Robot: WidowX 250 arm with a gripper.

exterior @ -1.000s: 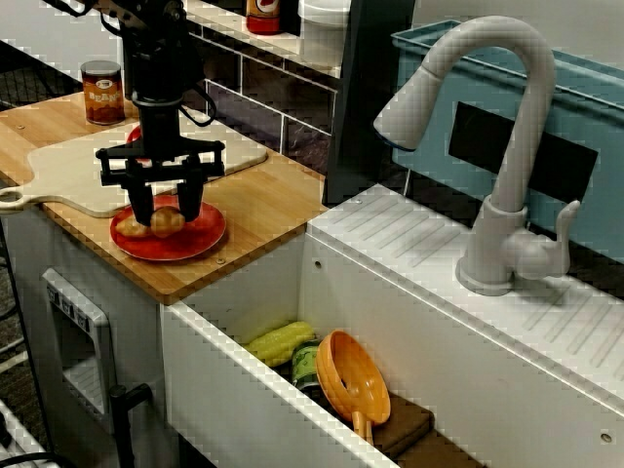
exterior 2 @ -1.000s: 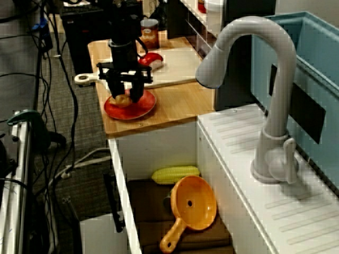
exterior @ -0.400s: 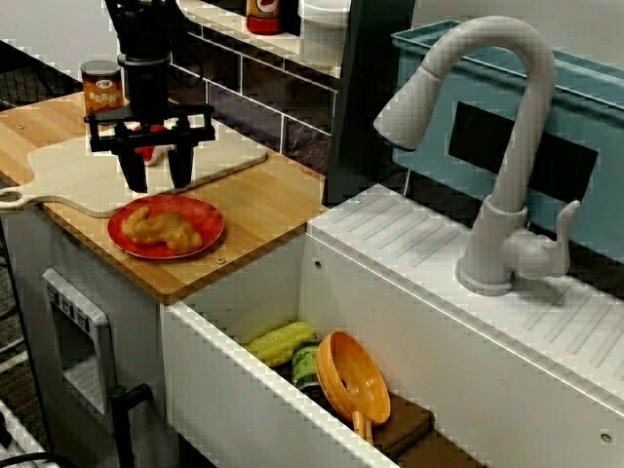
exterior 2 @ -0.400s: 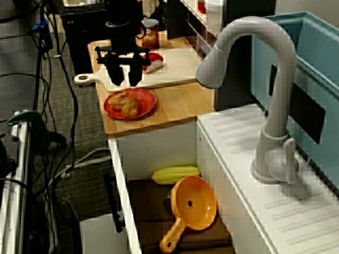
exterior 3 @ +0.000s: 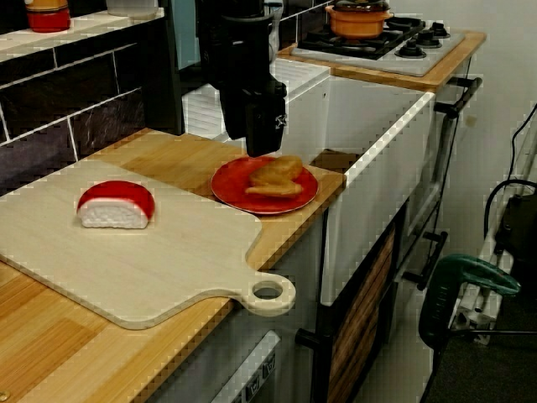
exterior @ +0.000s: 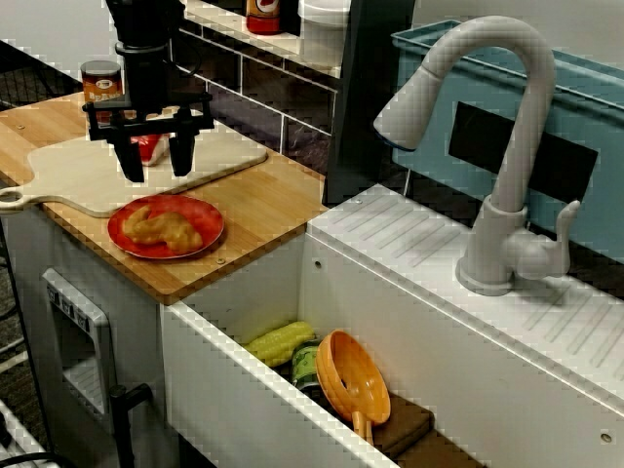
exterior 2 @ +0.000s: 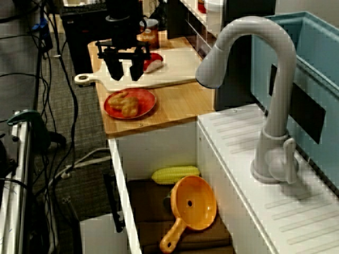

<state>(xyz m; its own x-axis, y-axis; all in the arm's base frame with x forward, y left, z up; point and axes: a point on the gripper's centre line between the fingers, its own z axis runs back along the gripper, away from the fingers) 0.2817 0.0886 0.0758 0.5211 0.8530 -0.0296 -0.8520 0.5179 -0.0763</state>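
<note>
My gripper (exterior: 156, 168) hangs open and empty above the wooden counter, between the cutting board (exterior: 78, 177) and the red plate (exterior: 208, 220). A piece of fried chicken (exterior: 161, 226) lies on that plate, just below and in front of the fingertips, not touching them. In the view from the sink end the gripper (exterior 2: 126, 73) is above the board's near edge, with the chicken (exterior 2: 123, 103) on the plate (exterior 2: 146, 100) beneath it. From the cutting-board end, the gripper (exterior 3: 263, 144) hovers over the chicken (exterior 3: 273, 175).
A red-and-white sushi piece (exterior 3: 116, 204) lies on the cutting board (exterior 3: 126, 269). A jar (exterior: 100, 86) stands behind the arm. The sink holds a corn cob (exterior: 279, 341), a green can (exterior: 306, 365) and an orange strainer (exterior: 353, 378). A grey faucet (exterior: 499, 146) rises at the right.
The gripper was closed around the chicken on the plate a second ago. It has opened, risen and drawn back toward the cutting board, and the chicken stays on the plate.
</note>
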